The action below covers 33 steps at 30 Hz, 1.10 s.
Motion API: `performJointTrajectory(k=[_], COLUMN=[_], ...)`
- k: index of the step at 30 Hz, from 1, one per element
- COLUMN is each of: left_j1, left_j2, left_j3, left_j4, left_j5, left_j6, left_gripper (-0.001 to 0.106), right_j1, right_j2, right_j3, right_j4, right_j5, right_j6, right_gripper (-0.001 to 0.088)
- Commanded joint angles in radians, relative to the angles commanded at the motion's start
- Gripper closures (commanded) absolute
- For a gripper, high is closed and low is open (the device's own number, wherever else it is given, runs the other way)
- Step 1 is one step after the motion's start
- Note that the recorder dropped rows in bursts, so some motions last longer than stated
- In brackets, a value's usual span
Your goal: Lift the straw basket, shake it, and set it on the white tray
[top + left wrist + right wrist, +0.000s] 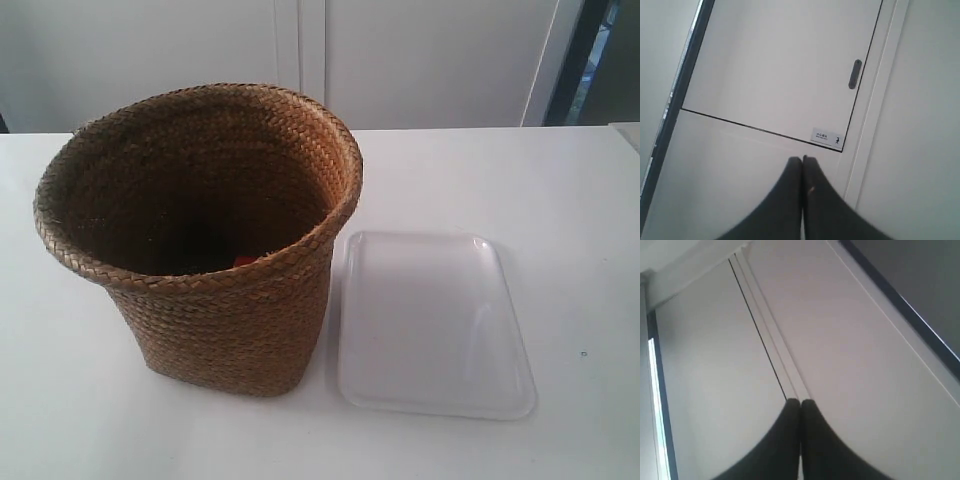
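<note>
- Left end effector (802, 159) and right end effector (800, 401): both clenched, holding nothing.
- Straw basket (215, 310) stands upright on the tabletop (560, 200), just beside the white tray (430, 320).

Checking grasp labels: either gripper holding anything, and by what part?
Nothing held. Left gripper and right gripper are shut, empty. The straw basket stands free on the table beside the white tray.

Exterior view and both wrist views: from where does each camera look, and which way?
Exterior view: above the white table, looking down at the straw basket and the white tray beside it; no arm shows.
Left wrist view: on the left arm, facing a white door with a dark handle; left gripper, shut.
Right wrist view: on the right arm, facing white panels; right gripper, shut.
Both wrist views miss basket and tray.
</note>
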Motion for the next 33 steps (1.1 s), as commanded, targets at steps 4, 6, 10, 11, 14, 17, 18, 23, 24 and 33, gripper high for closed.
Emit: performJointTrajectory(k=[4, 6, 10, 11, 14, 17, 18, 23, 24, 33], left_j1=[0.000, 0.000, 0.000, 0.000, 0.000, 0.000, 0.000, 0.000, 0.000, -0.002], left_j2=[0.272, 0.400, 0.610, 0.641, 0.682, 0.684, 0.684, 0.708, 0.717, 0.823], left_j3=[-0.205, -0.294, -0.468, -0.505, -0.574, -0.612, -0.619, -0.632, -0.632, -0.632], left_j4=[0.000, 0.000, -0.007, -0.007, -0.007, -0.007, -0.007, -0.092, -0.118, -0.159], left_j5=[0.361, 0.585, 1.030, 1.100, 1.168, 1.140, 1.136, 1.133, 1.133, 1.130], left_j6=[-0.014, -0.014, 0.081, 0.106, 0.121, 0.121, 0.124, 0.249, 0.274, 0.324], left_gripper=[0.105, 0.105, 0.105, 0.105, 0.105, 0.105, 0.105, 0.092, 0.087, 0.041], right_j1=[0.000, 0.004, 0.038, 0.043, 0.043, 0.043, 0.043, 0.043, 0.043, 0.080], right_j2=[0.269, 0.380, 0.569, 0.606, 0.671, 0.681, 0.681, 0.692, 0.694, 0.766], right_j3=[-0.205, -0.302, -0.463, -0.490, -0.527, -0.519, -0.519, -0.519, -0.519, -0.519], right_j4=[-0.040, -0.038, 0.028, 0.063, 0.160, 0.232, 0.240, 0.378, 0.427, 0.555], right_j5=[0.412, 0.678, 1.212, 1.310, 1.438, 1.413, 1.403, 1.395, 1.398, 1.364], right_j6=[-0.005, -0.011, -0.191, -0.251, -0.320, -0.331, -0.342, -0.460, -0.494, -0.582], right_gripper=[0.0868, 0.0868, 0.0868, 0.0868, 0.0868, 0.0868, 0.0868, 0.0793, 0.0759, 0.0271])
